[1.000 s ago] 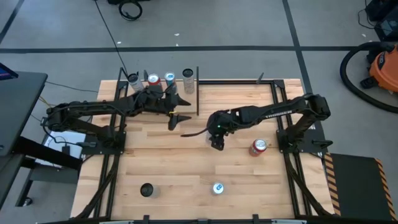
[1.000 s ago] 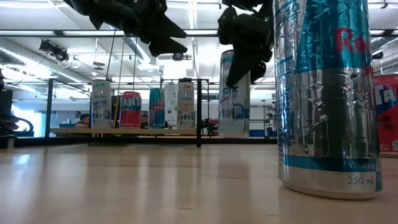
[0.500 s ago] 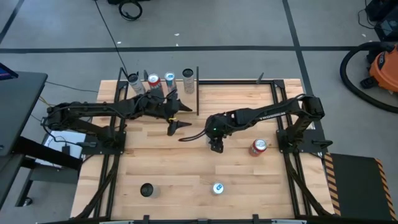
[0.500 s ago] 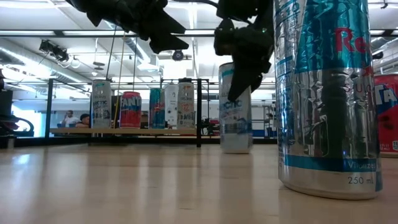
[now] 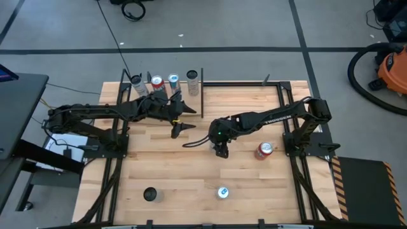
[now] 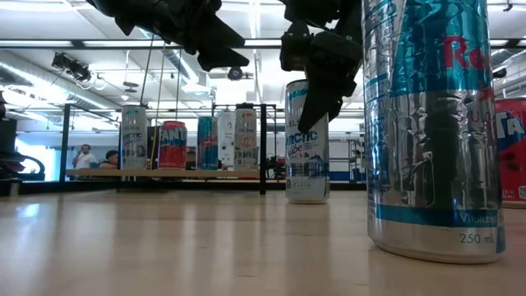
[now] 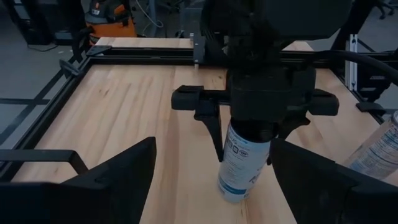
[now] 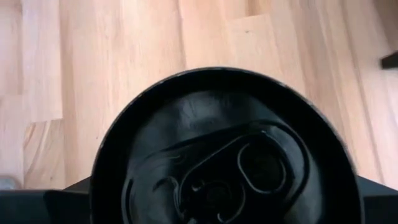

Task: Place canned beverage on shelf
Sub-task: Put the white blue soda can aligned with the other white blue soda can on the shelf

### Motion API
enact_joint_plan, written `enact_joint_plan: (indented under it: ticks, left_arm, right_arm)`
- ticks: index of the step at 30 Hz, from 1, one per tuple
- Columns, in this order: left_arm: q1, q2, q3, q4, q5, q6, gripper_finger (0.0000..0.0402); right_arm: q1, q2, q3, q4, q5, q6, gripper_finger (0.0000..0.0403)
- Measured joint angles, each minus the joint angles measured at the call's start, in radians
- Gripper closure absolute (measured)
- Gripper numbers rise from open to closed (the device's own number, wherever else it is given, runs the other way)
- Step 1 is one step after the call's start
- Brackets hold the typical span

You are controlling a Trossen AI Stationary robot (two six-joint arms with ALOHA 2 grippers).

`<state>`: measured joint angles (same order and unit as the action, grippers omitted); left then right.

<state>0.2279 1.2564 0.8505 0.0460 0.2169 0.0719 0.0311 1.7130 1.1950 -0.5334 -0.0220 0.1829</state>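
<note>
A white and blue can (image 6: 306, 144) with a black lid (image 8: 227, 168) is at the middle of the table, held by my right gripper (image 5: 219, 145), which is shut on it from above. My left gripper (image 5: 183, 117) is open and empty to the can's left, above the table, facing the can (image 7: 242, 163). The shelf (image 6: 164, 173), a pale wood panel with thin black rods, stands at the far left. Several cans (image 5: 164, 81) stand on it in a row. My right gripper pinches the can's upper end (image 7: 244, 132) between its two fingers, one on each side. The fingers (image 7: 216, 134) come from above and point down. The can is upright, its bottom (image 6: 306, 199) at the tabletop; whether it rests there I cannot tell.
A red can (image 5: 264, 150) stands right of the held can. A blue and silver can (image 5: 222, 192) and a black can (image 5: 150, 194) stand near the table's near edge. Black rods (image 5: 202, 92) edge the shelf. Bare tabletop lies between the held can and the shelf.
My right gripper has gone down and a little toward the table's left edge with the white and blue can. The can was lifted clear of the table and now has its bottom at the tabletop.
</note>
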Motion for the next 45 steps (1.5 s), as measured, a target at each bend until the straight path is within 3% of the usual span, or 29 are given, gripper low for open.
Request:
enact_joint_plan:
  ticks: [14, 23, 30, 33, 38, 45]
  left_arm:
    - [0.0, 0.0, 0.0, 0.001, 0.0, 0.001, 0.0086]
    - [0.0, 0.0, 0.0, 0.001, 0.0, -0.001, 0.0086]
    - [-0.003, 0.0, 0.0, 0.001, 0.0, -0.014, 0.0086]
    - [-0.008, 0.0, 0.0, 0.001, 0.003, -0.039, 0.0086]
    - [-0.039, 0.0, 0.0, -0.006, 0.093, -0.035, 0.0086]
    - [-0.139, 0.0, 0.0, -0.008, 0.13, -0.034, 0.0086]
  right_arm:
    - [-0.001, 0.002, -0.002, 0.031, -0.003, -0.001, 0.0071]
    - [-0.002, 0.002, -0.002, 0.033, 0.0, -0.002, 0.0017]
    - [-0.012, 0.002, 0.036, -0.003, -0.215, 0.05, 0.0011]
    - [-0.021, 0.002, 0.077, -0.016, -0.251, 0.081, 0.0013]
    - [-0.032, 0.002, 0.175, -0.132, -0.217, 0.064, 0.0013]
    - [-0.029, 0.002, 0.369, -0.397, -0.032, 0.02, 0.0013]
